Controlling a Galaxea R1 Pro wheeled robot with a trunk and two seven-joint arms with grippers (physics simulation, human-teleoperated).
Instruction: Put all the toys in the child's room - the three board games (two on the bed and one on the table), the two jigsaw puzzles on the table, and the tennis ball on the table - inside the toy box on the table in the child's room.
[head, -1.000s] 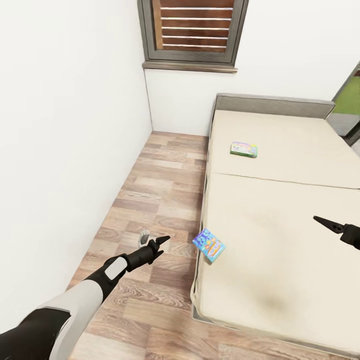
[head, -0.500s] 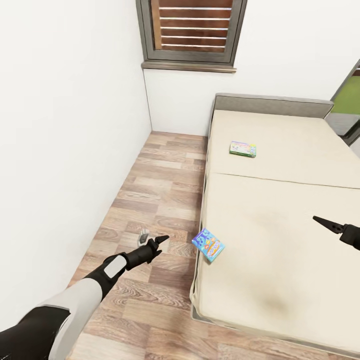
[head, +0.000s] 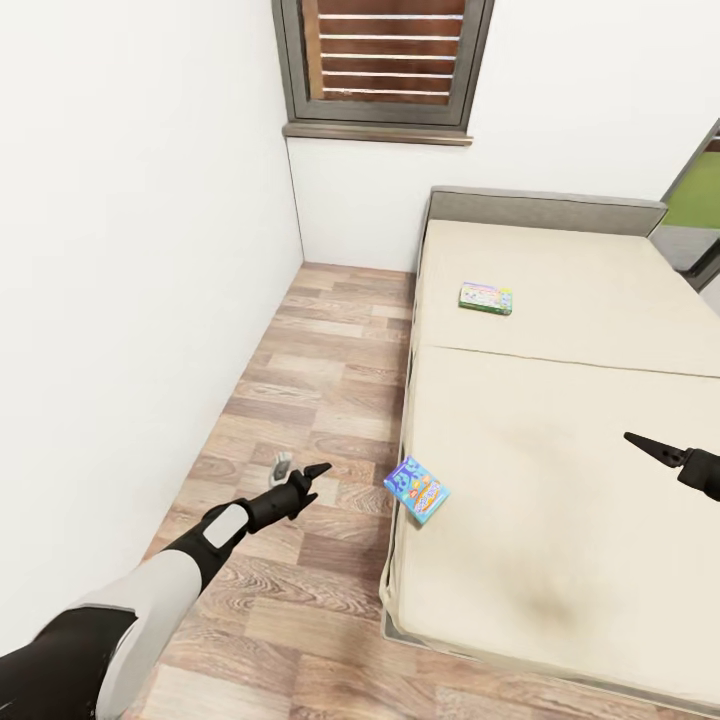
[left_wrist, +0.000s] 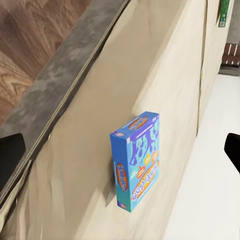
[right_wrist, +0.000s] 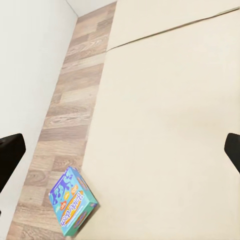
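Observation:
A small blue board game (head: 416, 489) lies tilted at the left edge of the beige bed (head: 560, 400), partly over the side. The left wrist view has the same blue board game (left_wrist: 136, 161) straight ahead, and it shows off to one side in the right wrist view (right_wrist: 73, 201). A green-edged board game (head: 486, 298) lies flat farther up the bed. My left gripper (head: 305, 478) hovers open and empty over the floor, just left of the blue box. Over the bed's right side my right gripper (head: 650, 447) is open and empty too.
A strip of wood-plank floor (head: 320, 380) runs between the white left wall (head: 130, 300) and the bed. A shuttered window (head: 385, 60) sits in the far wall above the grey headboard (head: 545, 208). A doorway shows at the far right.
My left gripper has drifted slightly left and away over the floor. The right gripper and both boxes have stayed put.

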